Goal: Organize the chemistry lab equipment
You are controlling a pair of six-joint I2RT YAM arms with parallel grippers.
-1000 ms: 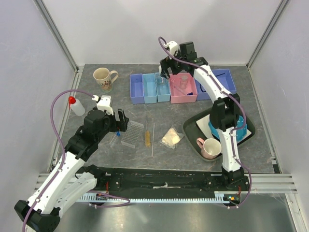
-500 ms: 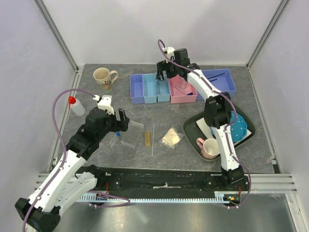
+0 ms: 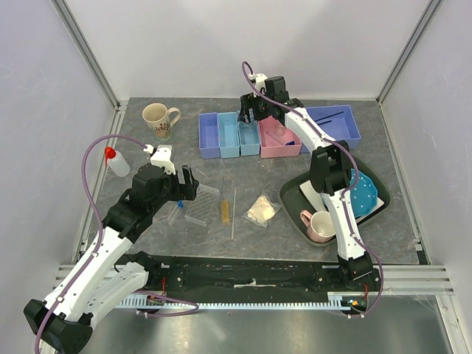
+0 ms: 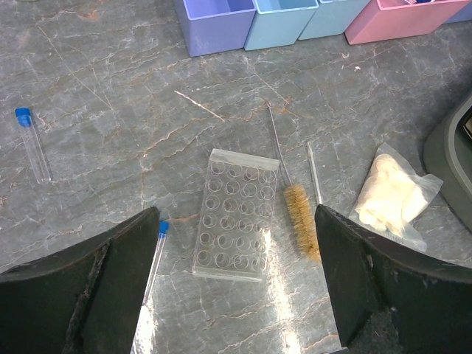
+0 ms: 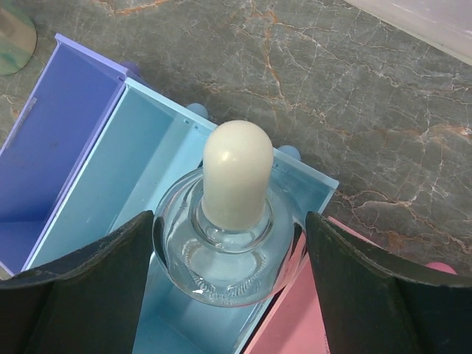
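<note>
A clear bottle with a white cap (image 5: 237, 173) stands in the light-blue bin (image 5: 110, 169). My right gripper (image 5: 228, 221) reaches down round it, one finger against each side of the glass; from above, the right gripper (image 3: 251, 118) hangs over that bin at the back. My left gripper (image 4: 236, 210) stands open above the clear rack (image 4: 236, 225), holding nothing. Two blue-capped tubes (image 4: 33, 144) (image 4: 153, 258) lie left of the rack. The amber brush (image 4: 299, 210), a thin rod (image 4: 314, 173) and the whitish bag (image 4: 394, 195) lie to its right. The red-capped squeeze bottle (image 3: 116, 161) stands far left.
A purple bin (image 3: 209, 135), a pink bin (image 3: 279, 136) and a larger blue bin (image 3: 335, 122) line the back. A beige mug (image 3: 157, 116) stands back left. The dark tray (image 3: 295, 199) at the right carries a pink mug (image 3: 319, 225) and a blue plate (image 3: 365, 193).
My right gripper has come down over the light-blue bin and in on the bottle. The left arm has not moved.
</note>
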